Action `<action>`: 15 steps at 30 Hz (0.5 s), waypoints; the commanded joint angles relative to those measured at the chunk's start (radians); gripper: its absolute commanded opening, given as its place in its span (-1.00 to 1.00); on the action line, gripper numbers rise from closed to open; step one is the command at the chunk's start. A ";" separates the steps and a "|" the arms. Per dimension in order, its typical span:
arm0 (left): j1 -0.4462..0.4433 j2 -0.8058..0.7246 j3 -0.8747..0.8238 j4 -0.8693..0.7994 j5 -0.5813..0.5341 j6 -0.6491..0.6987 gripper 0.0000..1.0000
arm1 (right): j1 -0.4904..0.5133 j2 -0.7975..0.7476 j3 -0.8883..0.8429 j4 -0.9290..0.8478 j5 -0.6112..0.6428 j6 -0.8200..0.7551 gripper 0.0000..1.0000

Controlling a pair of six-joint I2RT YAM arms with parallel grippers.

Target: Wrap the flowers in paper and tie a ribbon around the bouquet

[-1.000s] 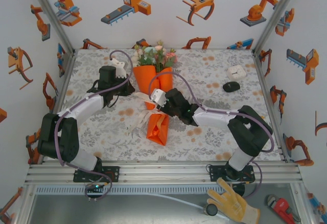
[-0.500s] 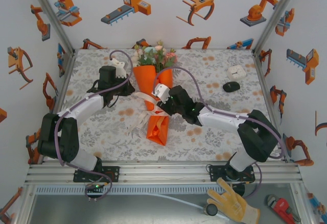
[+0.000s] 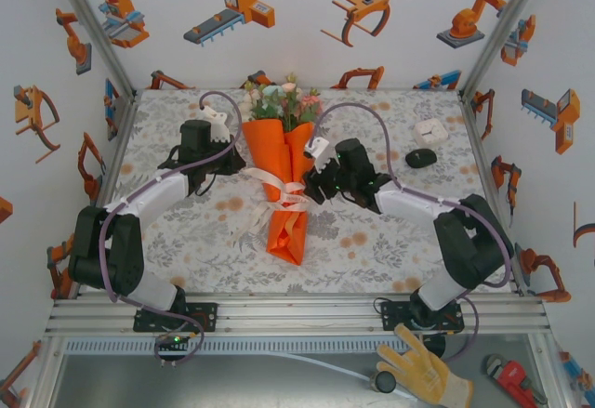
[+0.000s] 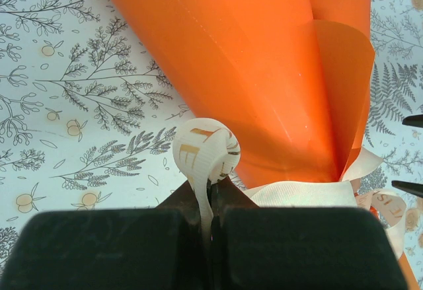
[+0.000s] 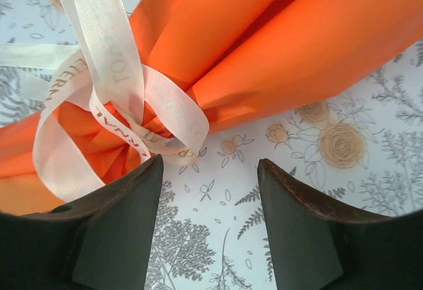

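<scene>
The bouquet point(image 3: 279, 162) lies along the middle of the table as an orange paper cone, with pink, white and green flowers point(image 3: 284, 101) at its far, wide end. The cream ribbon point(image 3: 288, 196) is looped and knotted round its narrow waist. My left gripper point(image 3: 232, 162) sits just left of the cone. In the left wrist view this gripper point(image 4: 211, 187) is shut on a curled ribbon end point(image 4: 206, 148), beside the paper point(image 4: 264, 72). My right gripper point(image 3: 311, 185) stands open just right of the waist. In the right wrist view it point(image 5: 210, 164) is empty, near the ribbon knot point(image 5: 125, 115).
A small white box point(image 3: 432, 131) and a black oval object point(image 3: 421, 158) lie at the back right of the table. Ribbon tails point(image 3: 249, 231) trail left of the cone's narrow end. A yellow glove point(image 3: 423, 371) and a wrench point(image 3: 511, 380) lie beyond the near edge.
My right gripper has drawn off the bouquet's waist to the right and back, leaving the ribbon loops lying uncovered. The left arm has held still with its ribbon end.
</scene>
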 commanded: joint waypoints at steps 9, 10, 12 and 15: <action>-0.006 -0.004 0.024 -0.011 0.011 0.010 -1.00 | -0.035 0.128 0.131 -0.165 -0.249 -0.058 0.34; -0.005 -0.006 0.022 -0.010 0.011 0.012 -1.00 | -0.035 0.142 0.149 -0.189 -0.239 -0.071 0.32; -0.005 -0.004 0.023 -0.007 0.011 0.010 -1.00 | -0.035 0.161 0.167 -0.201 -0.228 -0.084 0.31; -0.006 0.000 0.028 -0.005 0.017 0.007 -1.00 | -0.034 0.166 0.150 -0.129 -0.200 -0.085 0.24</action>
